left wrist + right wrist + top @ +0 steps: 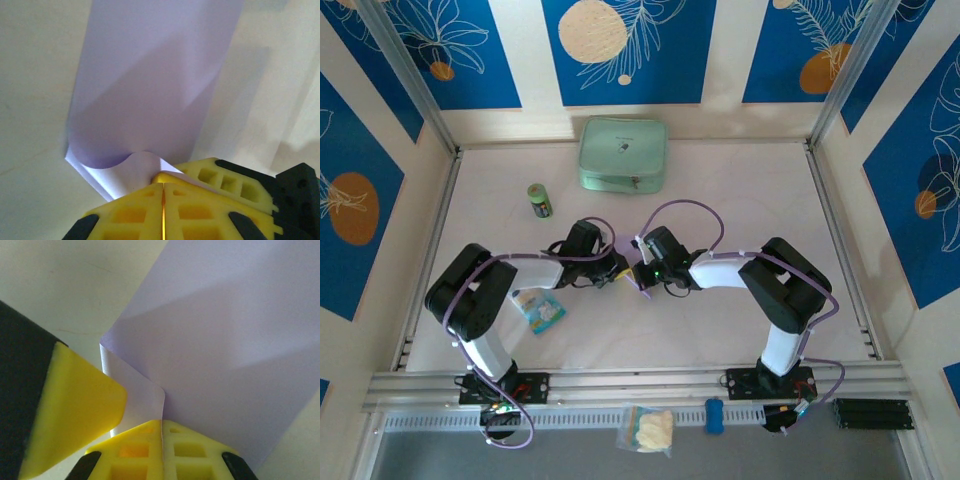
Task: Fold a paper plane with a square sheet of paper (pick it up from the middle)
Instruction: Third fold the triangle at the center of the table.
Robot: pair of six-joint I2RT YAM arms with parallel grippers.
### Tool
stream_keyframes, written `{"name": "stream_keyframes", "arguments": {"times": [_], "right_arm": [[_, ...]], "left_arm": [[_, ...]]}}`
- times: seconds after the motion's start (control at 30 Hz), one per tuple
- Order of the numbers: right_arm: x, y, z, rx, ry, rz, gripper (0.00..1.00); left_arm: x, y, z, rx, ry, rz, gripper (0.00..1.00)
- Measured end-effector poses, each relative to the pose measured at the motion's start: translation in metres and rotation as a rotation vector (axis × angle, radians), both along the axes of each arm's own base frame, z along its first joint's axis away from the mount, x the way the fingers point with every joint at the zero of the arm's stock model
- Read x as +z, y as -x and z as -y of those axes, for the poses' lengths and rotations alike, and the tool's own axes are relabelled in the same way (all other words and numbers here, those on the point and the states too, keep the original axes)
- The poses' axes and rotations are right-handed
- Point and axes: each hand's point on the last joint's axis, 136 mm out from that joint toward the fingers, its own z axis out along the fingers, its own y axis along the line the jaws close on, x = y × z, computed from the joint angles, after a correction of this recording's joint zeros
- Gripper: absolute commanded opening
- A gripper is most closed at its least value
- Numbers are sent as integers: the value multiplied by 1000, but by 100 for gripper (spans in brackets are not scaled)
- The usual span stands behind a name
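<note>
The lavender sheet of paper (150,85) is folded, with diagonal creases, and lying on the table (740,200), with its near edge at both grippers. In the top view a small piece of the paper (643,286) shows where the two grippers meet mid-table. My left gripper (163,186) is shut, and the paper's curled pale edge runs down to its tips. My right gripper (161,422) is shut on the paper's (220,325) lower edge, which enters the seam of its jaws. The two grippers, left (625,268) and right (642,270), almost touch. A right finger (225,182) shows under the paper, and a left finger (75,405) beside the flap.
A mint-green pouch (623,155) lies at the back centre. A small green can (540,201) stands left of the grippers. A blue-and-white snack packet (542,310) lies by the left arm. A plastic bag (648,430) and a blue piece (714,415) sit on the front rail.
</note>
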Motion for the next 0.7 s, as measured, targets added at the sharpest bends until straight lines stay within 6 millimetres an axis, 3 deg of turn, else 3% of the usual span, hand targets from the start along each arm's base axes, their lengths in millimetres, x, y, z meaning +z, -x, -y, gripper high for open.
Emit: {"name": "stream_keyframes", "arguments": {"times": [0.7], "right_arm": [[0,-1,1,-3,5,-7,0]], "left_arm": [[-13,-1,2,12,6,-8,9]]}}
